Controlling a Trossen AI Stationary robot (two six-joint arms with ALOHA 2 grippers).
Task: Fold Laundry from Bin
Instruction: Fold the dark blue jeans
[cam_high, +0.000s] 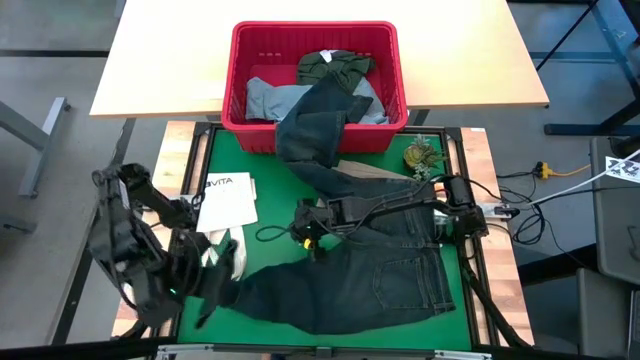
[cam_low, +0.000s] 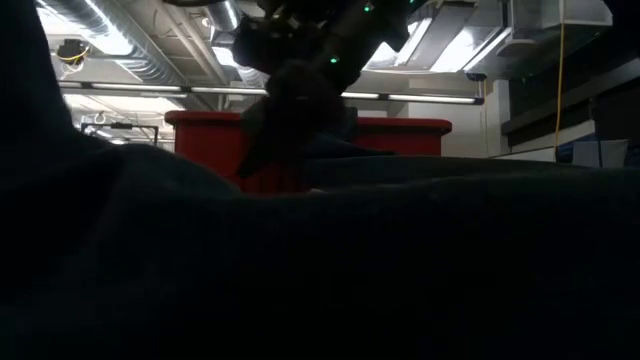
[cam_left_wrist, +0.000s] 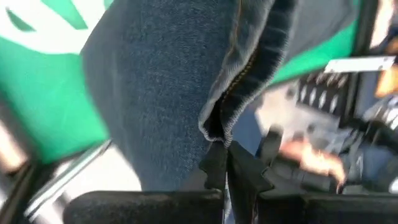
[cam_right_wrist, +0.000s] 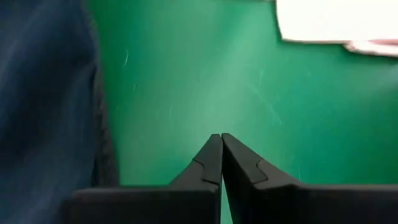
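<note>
Both end effectors are working at the green worktop (cam_high: 225, 150): the left end effector (cam_left_wrist: 225, 155) is pinching an edge of the dark jeans (cam_high: 370, 275) near the worktop's front left corner, its fingers closed tight on the seam in the left wrist view, while the right end effector (cam_right_wrist: 221, 146) is hovering above the middle of the mat, its fingers pressed together on nothing, with bare green in front of them and denim only off to one side in the right wrist view. Going from largest downward, the dark jeans are lying spread over the front half of the worktop, rumpled and unfolded, with one leg trailing back up over the rim of the red bin (cam_high: 390, 60). That bin is standing at the far edge, and a grey piece (cam_high: 265, 97) and an olive-green piece (cam_high: 335, 65) are lying inside it. A white sheet (cam_high: 228, 205) is lying on the mat's left side, and a small greenish clump (cam_high: 421, 156) is sitting near the right rail. As a judgement, the task is looking early: one garment is only partly out, no fold is showing, and others are waiting in the bin.
</note>
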